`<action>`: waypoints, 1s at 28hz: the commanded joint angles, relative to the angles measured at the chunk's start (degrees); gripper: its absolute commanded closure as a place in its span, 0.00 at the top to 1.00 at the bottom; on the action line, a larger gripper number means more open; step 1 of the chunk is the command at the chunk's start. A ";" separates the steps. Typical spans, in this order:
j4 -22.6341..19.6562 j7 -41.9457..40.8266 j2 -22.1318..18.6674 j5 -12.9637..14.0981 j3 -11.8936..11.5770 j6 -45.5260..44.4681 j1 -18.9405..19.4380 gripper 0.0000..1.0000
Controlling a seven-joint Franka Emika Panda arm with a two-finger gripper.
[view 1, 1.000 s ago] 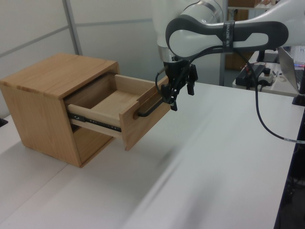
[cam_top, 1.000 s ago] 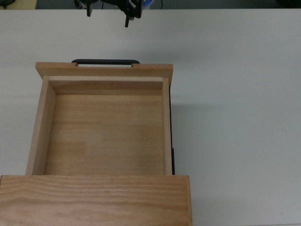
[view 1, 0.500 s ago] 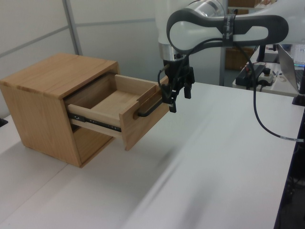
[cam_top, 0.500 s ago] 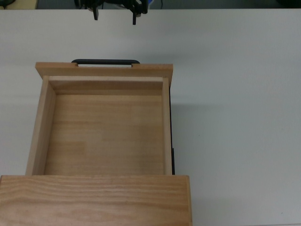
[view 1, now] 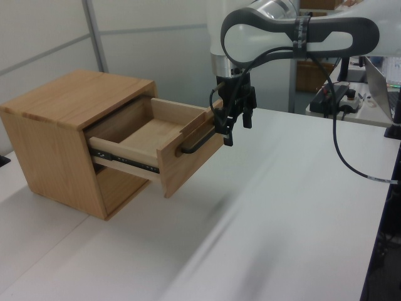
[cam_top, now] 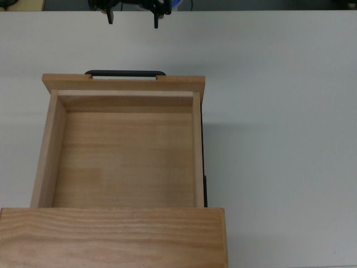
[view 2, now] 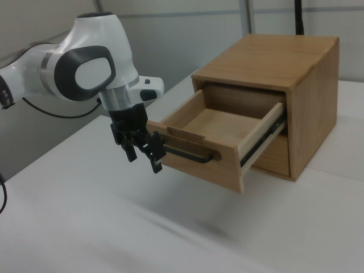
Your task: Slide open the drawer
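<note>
The drawer is a light wooden box, pulled far out of its wood-grained cabinet, and its inside holds nothing. A black bar handle runs across its front panel. My gripper is open, hanging beyond the handle near the top view's upper edge, holding nothing. In the left view the gripper hovers just right of the handle and the drawer front, apart from both. In the right view the gripper sits left of the handle, with the drawer behind.
The cabinet stands on a white table that spreads wide around it. A black cable trails from the arm at the left view's right, and equipment sits at the far table edge.
The gripper has stayed in about the same place beyond the handle and turned a little, its fingers staying spread. The drawer has not moved.
</note>
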 commanded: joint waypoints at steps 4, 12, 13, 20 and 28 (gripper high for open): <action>0.55 -1.57 0.08 0.42 -0.10 -1.44 0.00 1.00; 2.66 -1.74 1.66 0.42 -0.46 -1.35 -0.17 1.00; 2.66 -1.74 2.10 0.42 -0.46 -1.35 -0.43 1.00; 2.83 -2.01 2.37 0.42 -0.46 -1.08 -1.05 1.00; 3.45 -1.83 2.45 0.51 -0.46 -1.26 -1.05 1.00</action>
